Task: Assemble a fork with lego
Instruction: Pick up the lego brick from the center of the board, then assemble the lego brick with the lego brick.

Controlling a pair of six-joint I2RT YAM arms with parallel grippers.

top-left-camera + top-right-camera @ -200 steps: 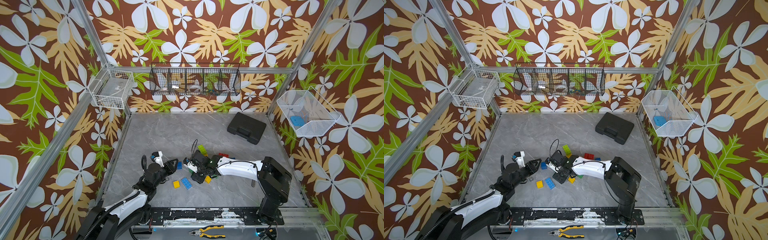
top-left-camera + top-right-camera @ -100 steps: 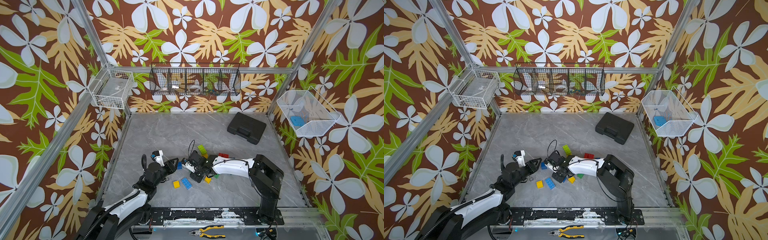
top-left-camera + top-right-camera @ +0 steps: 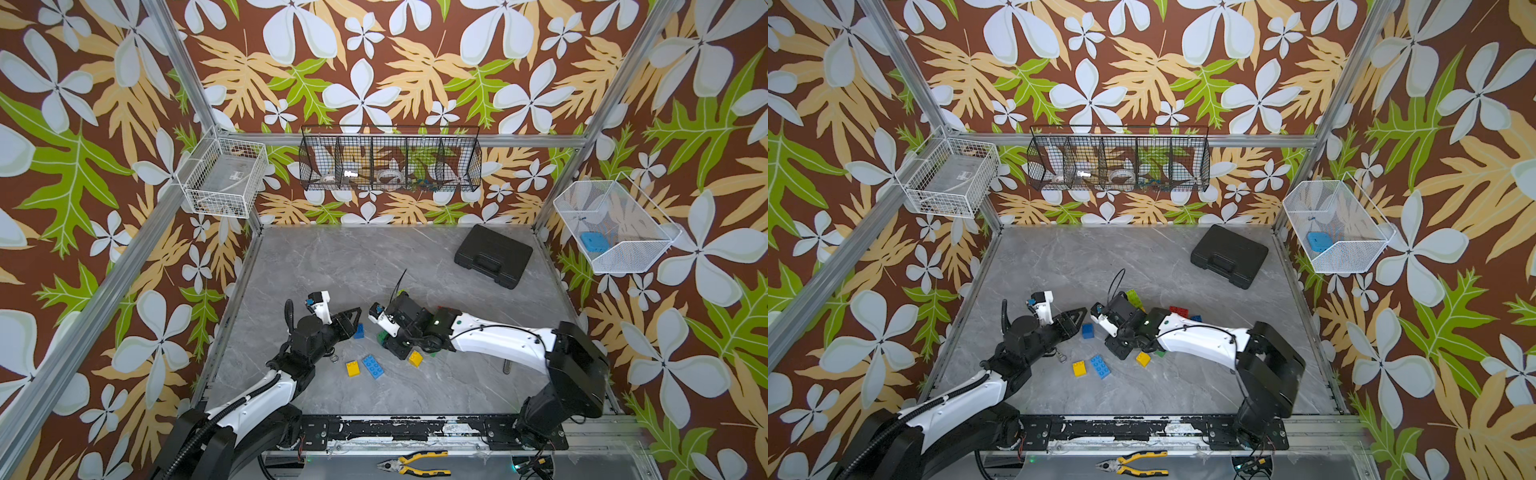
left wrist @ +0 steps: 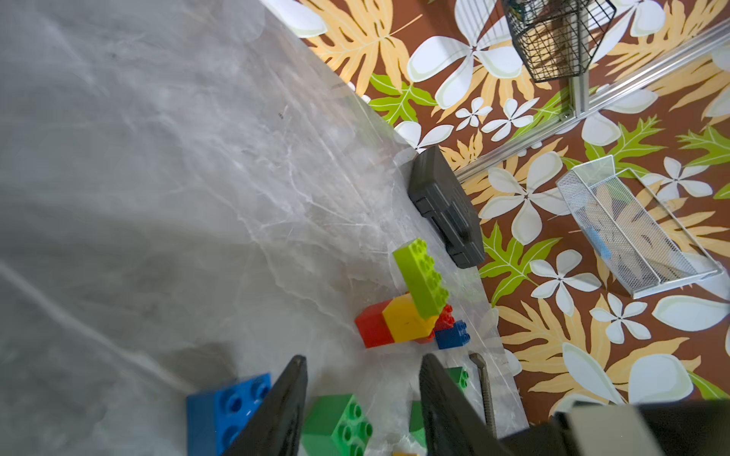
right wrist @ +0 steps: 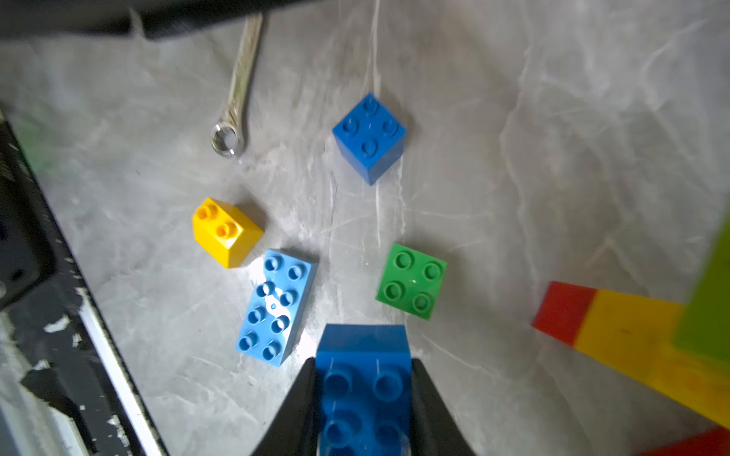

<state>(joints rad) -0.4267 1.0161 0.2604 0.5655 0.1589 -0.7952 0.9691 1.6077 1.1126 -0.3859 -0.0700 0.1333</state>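
Observation:
My right gripper (image 5: 363, 361) is shut on a dark blue lego brick (image 5: 363, 391), held well above the table with its studs facing the camera. In both top views that gripper (image 3: 395, 348) hides the brick. My left gripper (image 4: 361, 363) is open and holds nothing. A green brick (image 4: 335, 426) lies on the table ahead of its fingers, and a blue square brick (image 3: 359, 330) sits beside them. A joined piece of red, yellow and lime-green bricks (image 4: 403, 319) lies further on. Loose on the table are a yellow brick (image 3: 353, 368), a light-blue long brick (image 3: 372, 366) and another yellow brick (image 3: 415, 358).
A black case (image 3: 492, 255) lies at the back right. A small wrench (image 5: 237, 98) lies near the left arm. Pliers (image 3: 415, 464) rest on the front rail. Wire baskets hang on the walls, one (image 3: 615, 232) holding a flat light-blue block.
The right gripper has closed on the dark blue brick, and that arm's elbow has swung out to the right. The left arm has risen a little.

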